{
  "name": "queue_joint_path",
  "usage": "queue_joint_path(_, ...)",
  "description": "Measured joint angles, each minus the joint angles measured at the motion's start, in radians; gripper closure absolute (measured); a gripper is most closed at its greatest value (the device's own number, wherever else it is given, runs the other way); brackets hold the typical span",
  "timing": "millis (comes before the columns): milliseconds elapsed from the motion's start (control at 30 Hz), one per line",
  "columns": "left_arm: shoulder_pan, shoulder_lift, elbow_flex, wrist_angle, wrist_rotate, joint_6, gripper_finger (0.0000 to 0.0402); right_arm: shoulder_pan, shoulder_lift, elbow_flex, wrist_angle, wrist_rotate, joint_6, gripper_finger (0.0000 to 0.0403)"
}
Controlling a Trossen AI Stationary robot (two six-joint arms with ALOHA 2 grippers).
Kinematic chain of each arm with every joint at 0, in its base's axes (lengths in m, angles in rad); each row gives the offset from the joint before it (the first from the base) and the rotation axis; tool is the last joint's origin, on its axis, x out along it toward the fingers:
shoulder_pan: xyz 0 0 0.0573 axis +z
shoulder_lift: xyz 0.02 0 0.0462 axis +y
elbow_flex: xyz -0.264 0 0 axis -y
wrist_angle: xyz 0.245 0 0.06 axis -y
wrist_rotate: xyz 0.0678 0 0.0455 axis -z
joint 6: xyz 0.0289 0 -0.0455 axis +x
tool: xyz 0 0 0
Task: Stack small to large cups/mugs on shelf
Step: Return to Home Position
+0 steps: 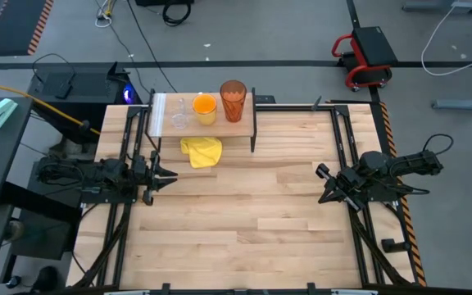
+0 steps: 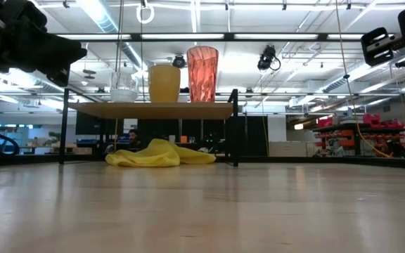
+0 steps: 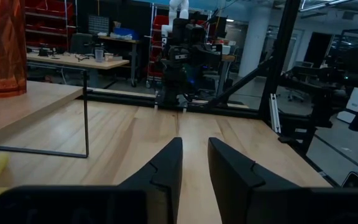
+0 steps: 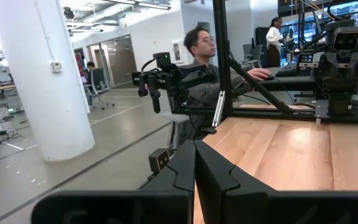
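The surface [image 1: 252, 213] is occupied by a yellow cloth [image 1: 201, 152] and a low shelf [image 1: 238, 129], on which a clear glass [image 1: 179, 115], orange mug [image 1: 205, 108] and amber tumbler [image 1: 233, 100] are lined up.

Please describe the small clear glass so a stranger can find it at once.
On the plank table stands a low wooden shelf carrying three vessels in a row. The clear glass is the end one, nearest the whitish strip, beside the orange mug; it alone is colourless and shortest.
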Motion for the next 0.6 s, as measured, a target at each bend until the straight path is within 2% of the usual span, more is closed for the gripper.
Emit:
queue_joint_path(233,0.0,0.0,0.0,0.0,0.0,0.0,0.0311,0.0,0.0,0.0,0.0,0.0,0.0,0.0389)
queue_joint_path(600,0.0,0.0,0.0,0.0,0.0,0.0,0.0321,0.0,0.0,0.0,0.0,0.0,0.0,0.0389)
